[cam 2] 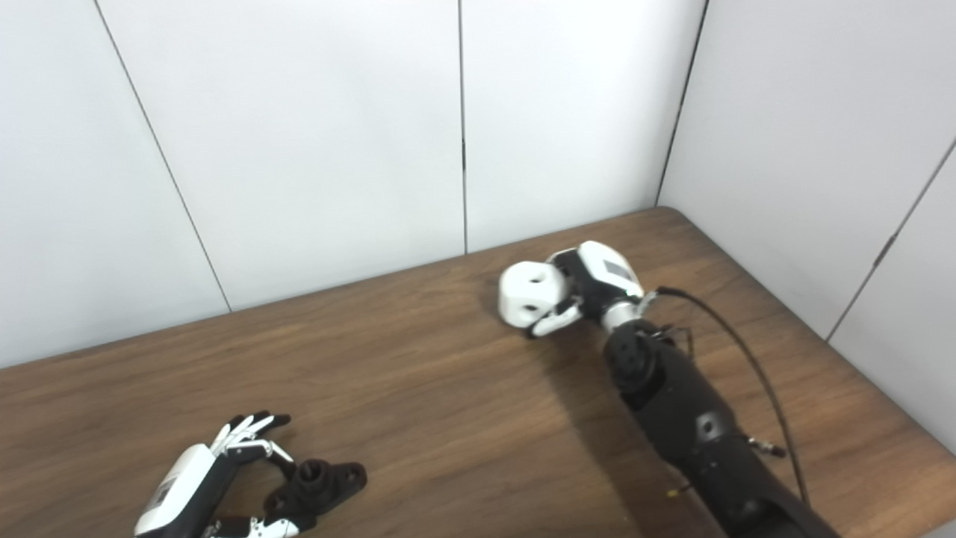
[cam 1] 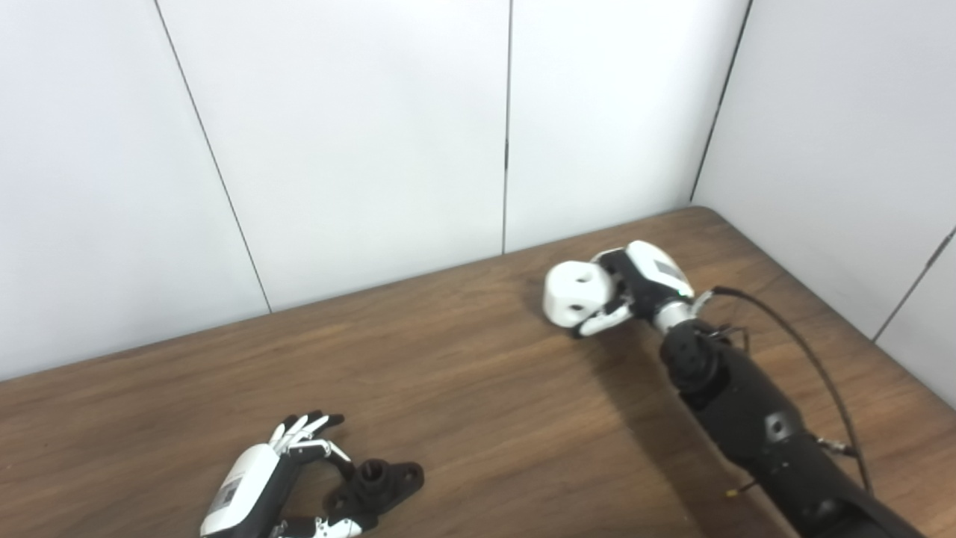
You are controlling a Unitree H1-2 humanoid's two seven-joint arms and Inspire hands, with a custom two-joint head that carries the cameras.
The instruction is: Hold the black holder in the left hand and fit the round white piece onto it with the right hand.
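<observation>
Hiding right hand (cam 1: 635,288) fingers, white piece (cam 1: 575,294)

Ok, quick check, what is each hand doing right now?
Left hand: thumb and index finger closed on the black holder.
Right hand: shut on the round white piece.

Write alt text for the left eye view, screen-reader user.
The right hand grips a round white piece near the back edge of a wooden table. Near the front left, the left hand grips a black holder between thumb and index finger.
</observation>
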